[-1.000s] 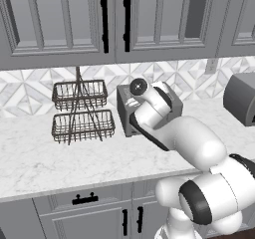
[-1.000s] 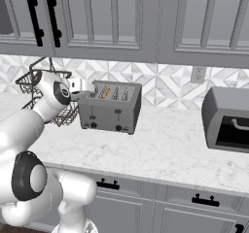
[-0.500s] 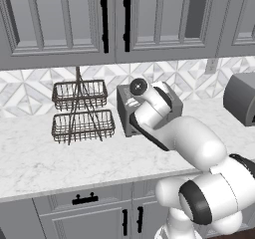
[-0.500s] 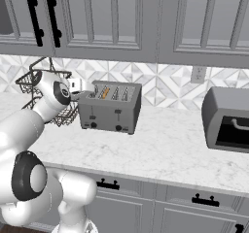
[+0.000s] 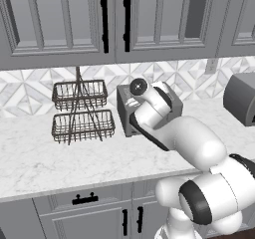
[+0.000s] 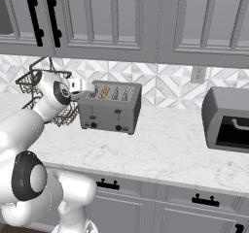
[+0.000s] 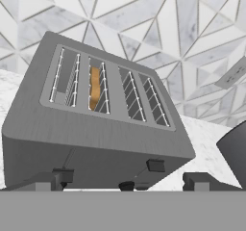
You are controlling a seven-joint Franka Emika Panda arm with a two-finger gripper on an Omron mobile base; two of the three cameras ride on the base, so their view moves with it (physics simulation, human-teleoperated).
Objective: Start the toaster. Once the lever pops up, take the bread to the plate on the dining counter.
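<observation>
Glossy white arm (image 5: 191, 141) of smooth, rounded shell segments, swelling into fat bulbous links and narrowing toward the wrist. Dark charcoal bands at the joints: a broad black ring around the big round shoulder joint (image 6: 30, 177) at lower left of the right base view, and a thin black seam running diagonally under the forearm near centre of the left base view. Round end cap (image 5: 138, 87) on the wrist, dark grey with a paler disc at its middle, seen again as a grey-ringed circle on the upper-left link in the right base view. Small dark grey finger tips (image 7: 50, 181), blocky and square-edged, low in the hand view. No cables, screws or lettering discernible.
</observation>
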